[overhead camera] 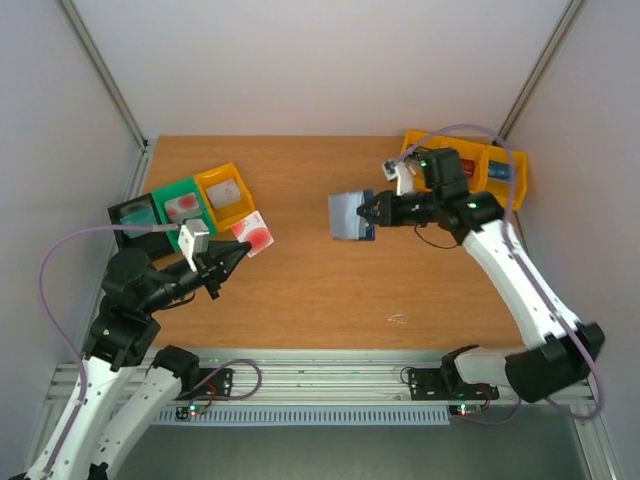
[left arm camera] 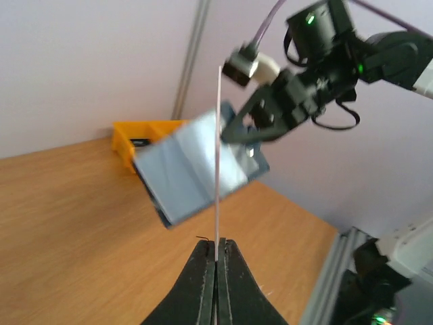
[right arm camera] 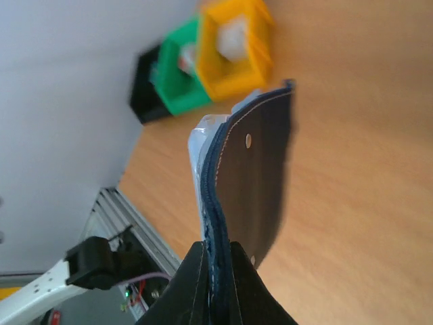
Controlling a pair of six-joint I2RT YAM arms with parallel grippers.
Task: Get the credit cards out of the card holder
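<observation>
The card holder (overhead camera: 349, 215), navy outside with a pale blue lining, hangs above the table middle, and my right gripper (overhead camera: 371, 211) is shut on its edge. The right wrist view shows its stitched navy edge (right arm camera: 252, 177) pinched between my right gripper's (right arm camera: 218, 254) jaws, with the pale lining on the left. My left gripper (overhead camera: 236, 253) is shut on a credit card (overhead camera: 256, 233), white with red marks, over the table's left side. That card appears edge-on as a thin white line (left arm camera: 217, 156) rising from my left gripper (left arm camera: 217, 259), in front of the card holder (left arm camera: 189, 172).
A black bin (overhead camera: 134, 213), a green bin (overhead camera: 180, 204) and a yellow bin (overhead camera: 223, 192) stand in a row at the back left, the last two with cards inside. More yellow bins (overhead camera: 475, 165) sit at the back right behind the right arm.
</observation>
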